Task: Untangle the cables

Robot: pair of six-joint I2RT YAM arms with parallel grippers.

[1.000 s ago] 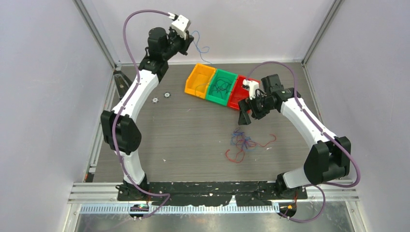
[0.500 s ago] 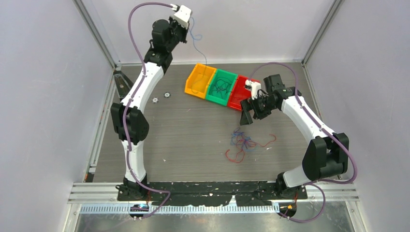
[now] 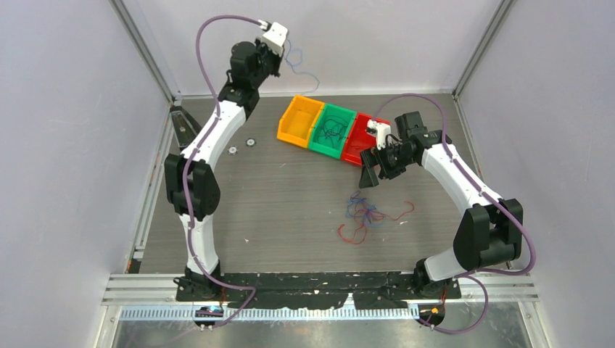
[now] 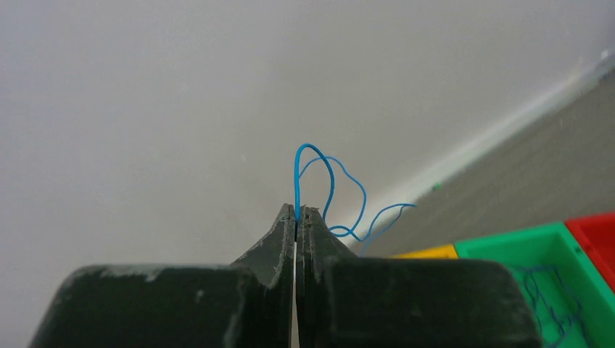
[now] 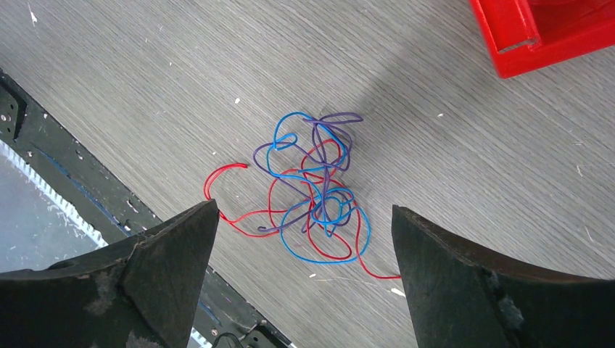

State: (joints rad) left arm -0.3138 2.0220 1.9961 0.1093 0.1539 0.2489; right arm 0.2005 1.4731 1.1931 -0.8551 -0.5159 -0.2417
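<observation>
My left hand [image 4: 296, 212], pressed together, pinches one blue cable [image 4: 296, 174] up in the air. My right hand [image 5: 303, 209] is spread wide, hovering directly over the tangle of cables [image 5: 312, 196] lying on the counter [image 5: 145, 72].

Three open bins, orange [image 3: 289, 135], green [image 3: 323, 147] and red [image 3: 351, 154], sit touching in a slanted row on the far grey wood-grain worktop [image 3: 275, 203]. Two small round discs [image 3: 233, 150] lie to their left.

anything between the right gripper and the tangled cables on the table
Nothing visible. The right gripper hangs open above the tangled cables, which lie loose on the table. The red bin sits off to one side, out of the path.
</observation>
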